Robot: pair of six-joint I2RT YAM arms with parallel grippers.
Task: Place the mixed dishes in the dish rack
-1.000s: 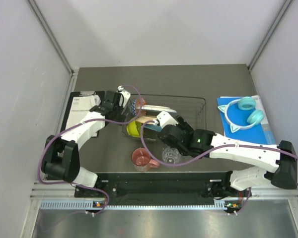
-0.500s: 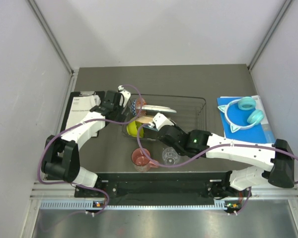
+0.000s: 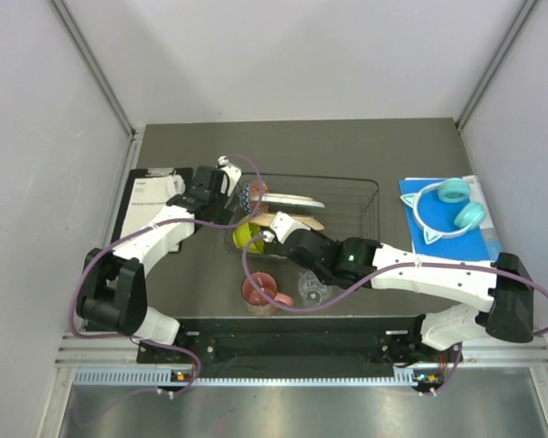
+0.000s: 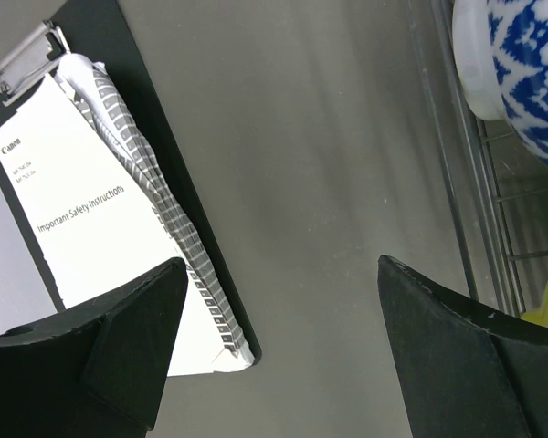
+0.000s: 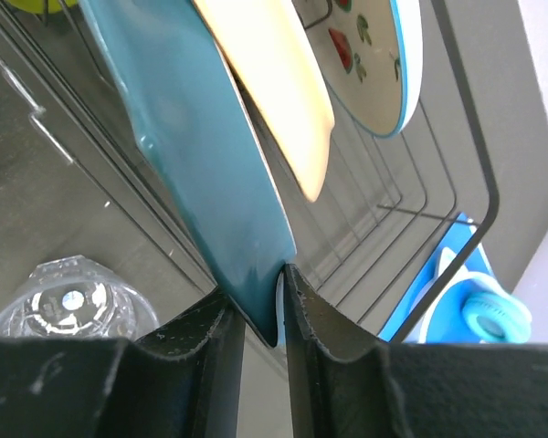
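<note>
Grip mattered most at this step: the right hand [image 5: 280,274] was clenched on the teal scalloped plate [image 5: 210,155], both fingers pinching its thin rim at the lower centre of the right wrist view. From there the plate slanted toward the upper left. It lay close beside the peach floral plate [image 5: 274,82], with the white plate with red spots [image 5: 379,55] beyond at the upper right. All three stood among the thin dark wires of the see-through dish rack [image 5: 466,100]. Whether the teal plate sat in a slot could not be told. Its glaze looked smooth and hard, probably slick, so the pinch wanted firmness. The plate should be eased upright between dividers without knocking its neighbour or the clear glass [image 5: 68,306] at lower left. The left hand [image 4: 280,269] hung released over the matte grey surface [image 4: 329,137].
</note>
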